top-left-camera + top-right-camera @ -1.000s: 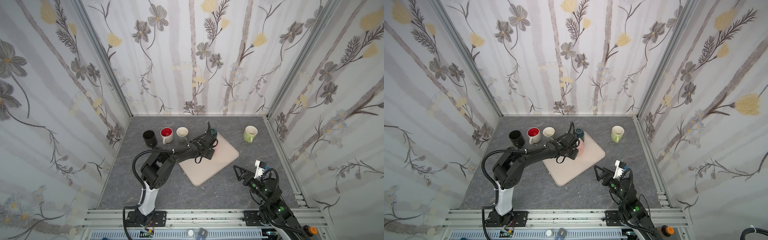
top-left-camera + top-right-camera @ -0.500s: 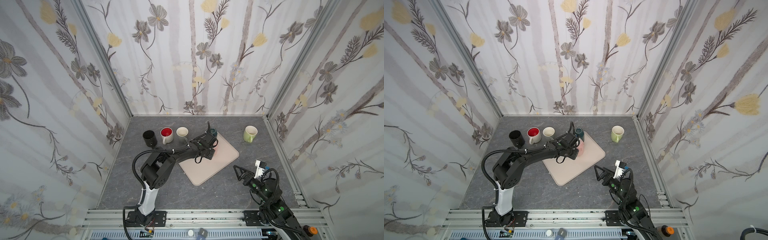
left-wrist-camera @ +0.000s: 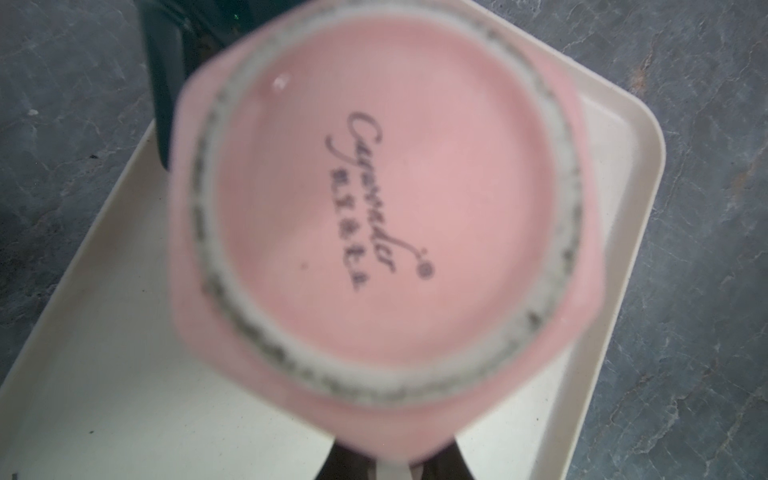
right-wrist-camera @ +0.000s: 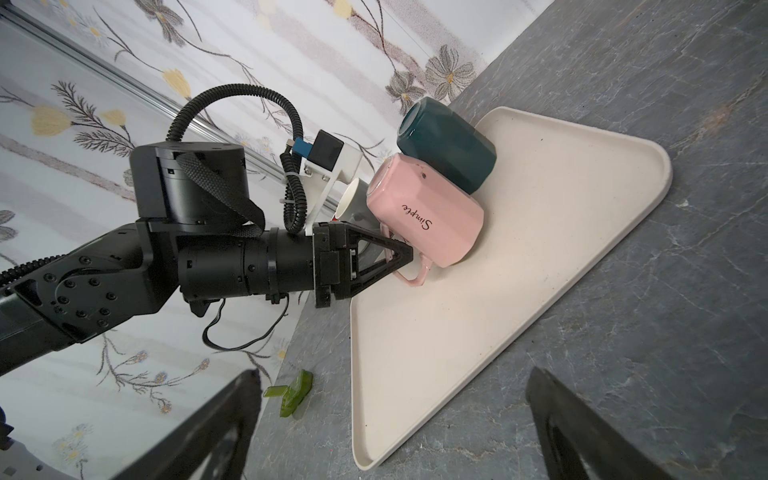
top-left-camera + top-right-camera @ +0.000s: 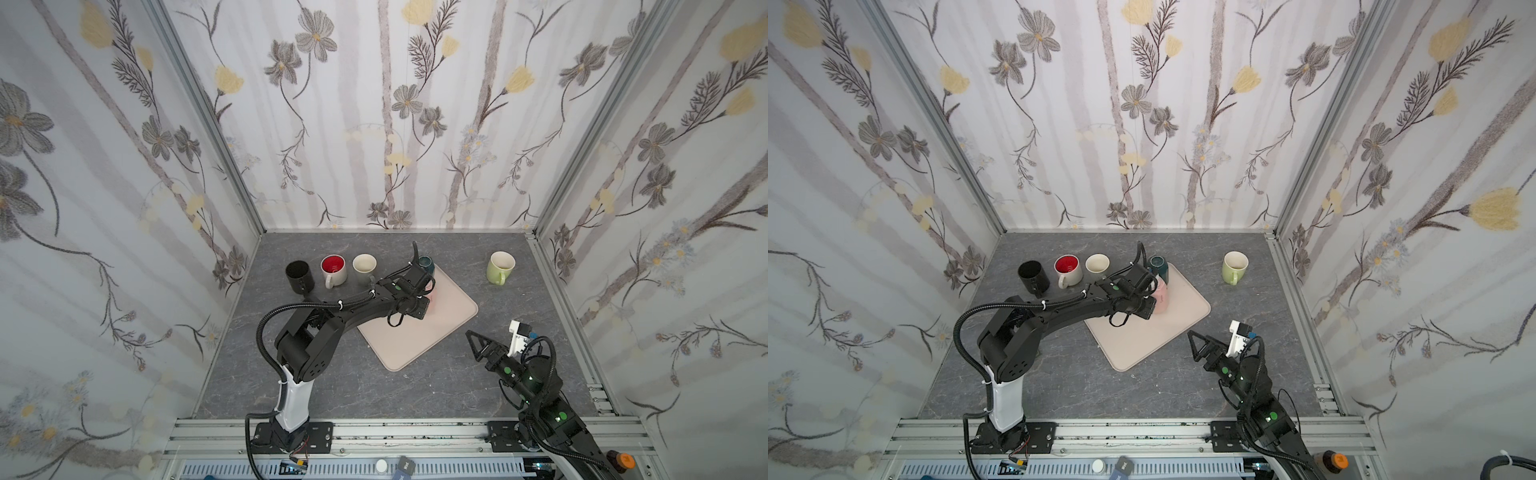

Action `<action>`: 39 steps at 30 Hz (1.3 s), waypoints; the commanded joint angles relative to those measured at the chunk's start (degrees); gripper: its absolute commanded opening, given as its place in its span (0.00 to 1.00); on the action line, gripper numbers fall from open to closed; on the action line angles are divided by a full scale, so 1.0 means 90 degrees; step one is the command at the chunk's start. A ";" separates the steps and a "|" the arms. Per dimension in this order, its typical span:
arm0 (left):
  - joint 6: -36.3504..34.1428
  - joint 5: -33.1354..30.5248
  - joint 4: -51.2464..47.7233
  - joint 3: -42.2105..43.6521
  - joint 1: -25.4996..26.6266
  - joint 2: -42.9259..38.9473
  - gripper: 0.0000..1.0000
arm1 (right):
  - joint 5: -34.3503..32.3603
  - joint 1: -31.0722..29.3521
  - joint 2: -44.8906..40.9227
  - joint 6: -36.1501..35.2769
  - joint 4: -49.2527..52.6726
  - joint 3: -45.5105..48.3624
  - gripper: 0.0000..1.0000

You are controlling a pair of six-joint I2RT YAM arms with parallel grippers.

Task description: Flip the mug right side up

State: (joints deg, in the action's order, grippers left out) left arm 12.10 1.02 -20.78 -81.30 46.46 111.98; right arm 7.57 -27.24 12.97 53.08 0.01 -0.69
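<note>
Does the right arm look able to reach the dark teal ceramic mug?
Probably yes: the right gripper is open, and the beige tray beside the teal mug is bare; the pink mug crowds only one side.

Grey marbled worktop (image 5: pixel 353 386) carrying a tray and four upright mugs.
A cream tray (image 5: pixel 415 336) lies under the left pincer (image 4: pixel 409 254); a black mug (image 5: pixel 300 276), red-lined mug (image 5: pixel 333 270) and cream mug (image 5: pixel 364 266) line up left of it, and a green mug (image 5: pixel 500 268) stands well right.

The pink mug (image 4: pixel 424 216) bears "Simple" in black script on its side; its base (image 3: pixel 374 199) carries a blurred script mark, perhaps "Lavender".
</note>
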 commanded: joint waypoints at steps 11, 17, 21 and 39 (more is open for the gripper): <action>0.0300 0.0256 0.0515 0.0075 -0.0021 -0.0552 0.00 | 0.0287 0.0011 0.0082 0.0117 0.0403 0.0320 1.00; 0.0557 0.0544 0.0768 0.0219 -0.0094 -0.0870 0.00 | 0.0364 0.0011 0.0092 0.0128 0.0250 0.0282 1.00; 0.0738 0.0748 0.1013 0.0400 -0.0165 -0.1130 0.00 | 0.0350 0.0010 0.0126 0.0118 0.0186 0.0237 1.00; 0.1912 0.1649 0.2182 0.1686 -0.0865 -0.1998 0.00 | 0.0674 0.0010 0.1901 0.0084 -0.1303 0.0018 1.00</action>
State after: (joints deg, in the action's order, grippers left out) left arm 27.81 14.76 -8.43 -66.39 38.76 95.15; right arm 12.16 -27.09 28.56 53.89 -5.67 -0.32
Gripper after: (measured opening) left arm 0.149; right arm 0.995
